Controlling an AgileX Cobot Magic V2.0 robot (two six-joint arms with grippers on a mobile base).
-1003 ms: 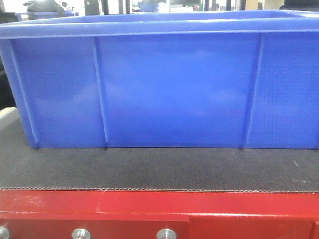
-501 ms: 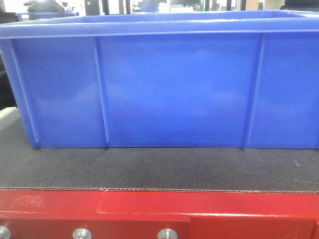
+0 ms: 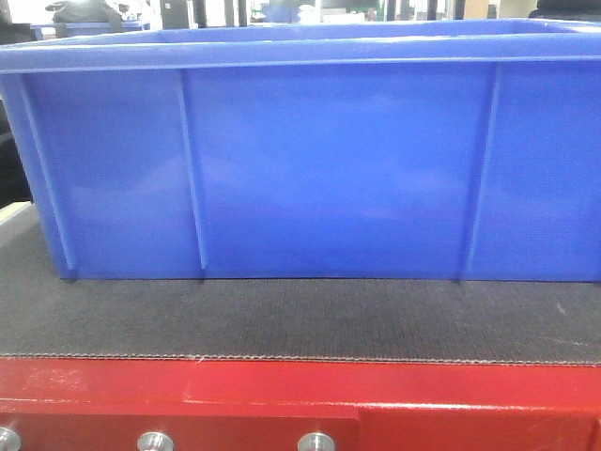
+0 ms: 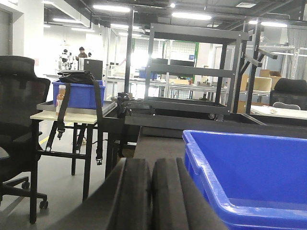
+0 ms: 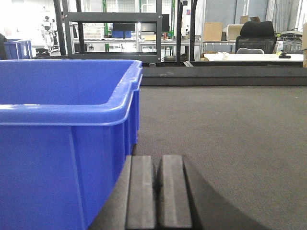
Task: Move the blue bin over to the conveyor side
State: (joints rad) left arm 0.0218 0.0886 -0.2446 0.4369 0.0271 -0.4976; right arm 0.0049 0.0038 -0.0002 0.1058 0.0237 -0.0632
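On the left, the left gripper (image 4: 150,191) sits low just outside the blue bin (image 3: 319,160), its two dark fingers (image 4: 132,191) pressed together and clenched on nothing; beyond it lie open aisle floor, a black office chair (image 4: 19,110) and a small counter (image 4: 72,115) carrying one smaller blue bin (image 4: 79,94) with a black bag on top. The single large bin stands flat on the conveyor belt (image 3: 300,324), its near wall set back from the red frame (image 3: 282,390) by a bare strip of dark woven belt. Three silver bolts (image 3: 155,442) show along the frame's lower left. The bin is bright blue and smooth-walled, with four thin vertical ribs on the near face and a thick rolled rim. On the right, the right gripper (image 5: 158,191) rests just beside the bin's corner, its two fingers (image 5: 141,191) likewise closed and empty, with a wide stretch of bare belt spreading away to its right.
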